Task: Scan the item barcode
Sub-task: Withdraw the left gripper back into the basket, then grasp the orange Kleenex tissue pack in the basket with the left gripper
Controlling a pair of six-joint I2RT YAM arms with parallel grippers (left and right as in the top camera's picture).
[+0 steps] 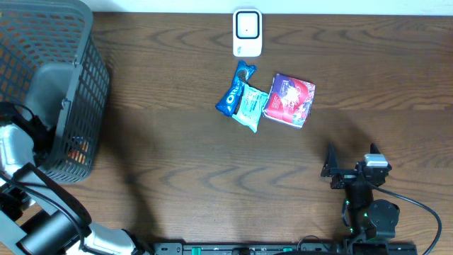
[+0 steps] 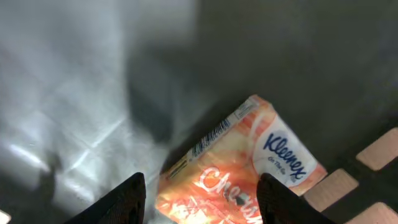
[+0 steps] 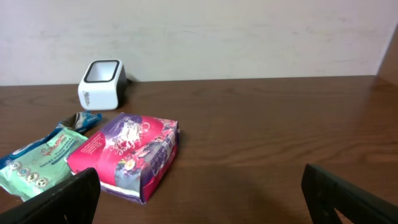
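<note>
In the left wrist view an orange Kleenex tissue pack (image 2: 242, 165) lies on the grey basket floor (image 2: 68, 93), its barcode facing up along the upper left edge. My left gripper (image 2: 202, 179) is open and straddles the pack's near end, with a gap showing at the left finger. From overhead the left arm (image 1: 15, 145) reaches into the basket (image 1: 67, 42), and only the gripper's fingertips are hidden by the mesh. The white scanner (image 1: 247, 32) stands at the table's far edge. My right gripper (image 1: 352, 157) is open and empty above bare wood.
Three packs lie together below the scanner: a blue one (image 1: 235, 88), a teal one (image 1: 250, 108) and a purple-pink one (image 1: 290, 99). The right wrist view shows the scanner (image 3: 101, 84) and the purple-pink pack (image 3: 127, 152) ahead to the left.
</note>
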